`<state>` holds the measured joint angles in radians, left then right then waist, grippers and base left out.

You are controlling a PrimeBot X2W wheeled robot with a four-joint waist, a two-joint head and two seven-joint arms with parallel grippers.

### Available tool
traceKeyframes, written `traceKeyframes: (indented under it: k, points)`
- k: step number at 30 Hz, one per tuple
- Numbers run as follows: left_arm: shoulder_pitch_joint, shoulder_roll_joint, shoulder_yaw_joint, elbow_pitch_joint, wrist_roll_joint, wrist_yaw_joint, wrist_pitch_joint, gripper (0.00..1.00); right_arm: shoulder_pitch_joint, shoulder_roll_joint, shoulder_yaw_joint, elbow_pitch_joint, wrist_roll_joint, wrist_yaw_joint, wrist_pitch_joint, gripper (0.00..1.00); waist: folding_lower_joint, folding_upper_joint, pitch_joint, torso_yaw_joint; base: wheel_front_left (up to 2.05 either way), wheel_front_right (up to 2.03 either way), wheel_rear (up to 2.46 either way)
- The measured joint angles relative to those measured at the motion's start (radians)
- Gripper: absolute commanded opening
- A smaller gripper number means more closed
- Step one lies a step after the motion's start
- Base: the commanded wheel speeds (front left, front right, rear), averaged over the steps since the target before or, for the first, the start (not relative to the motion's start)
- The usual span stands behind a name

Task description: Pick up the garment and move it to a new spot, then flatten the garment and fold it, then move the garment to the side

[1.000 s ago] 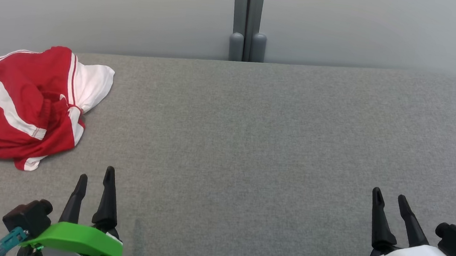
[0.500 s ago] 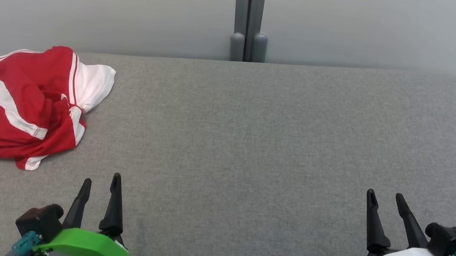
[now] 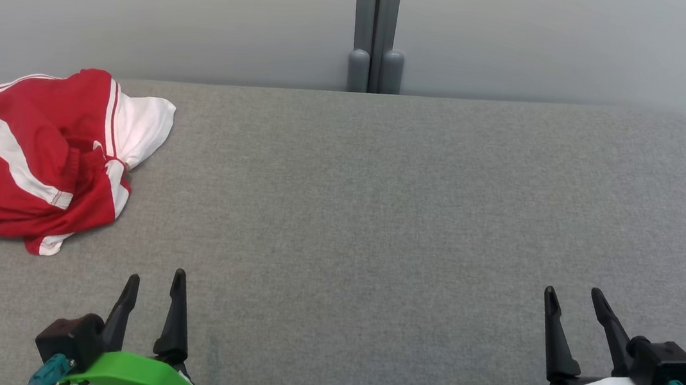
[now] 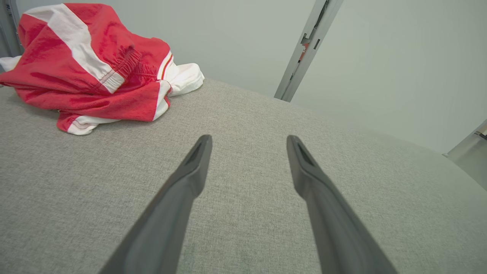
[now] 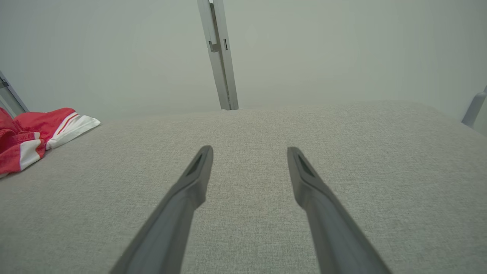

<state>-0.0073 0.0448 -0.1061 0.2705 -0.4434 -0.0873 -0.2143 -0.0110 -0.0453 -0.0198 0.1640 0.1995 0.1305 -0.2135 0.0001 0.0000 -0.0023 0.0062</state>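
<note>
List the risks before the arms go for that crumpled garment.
1. The garment is bunched in layers; the open left gripper may pinch only one fold and lift it tangled.
2. It lies at the far left edge of the grey surface; a nudge might push it off.
3. The open right gripper sits far across, a long reach.
</note>
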Motion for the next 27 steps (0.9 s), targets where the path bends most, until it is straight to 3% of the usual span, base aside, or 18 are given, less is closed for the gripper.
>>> traceKeyframes:
  k: [27]
  points:
    - [0.008, 0.002, -0.02, 0.032, 0.149, 0.001, -0.05, 1.0, 0.007, -0.002, 0.019, -0.008, -0.167, 0.0, -0.048, 1.0, 0.0, 0.0, -0.003, 0.002, 0.0, 0.0, 0.0]
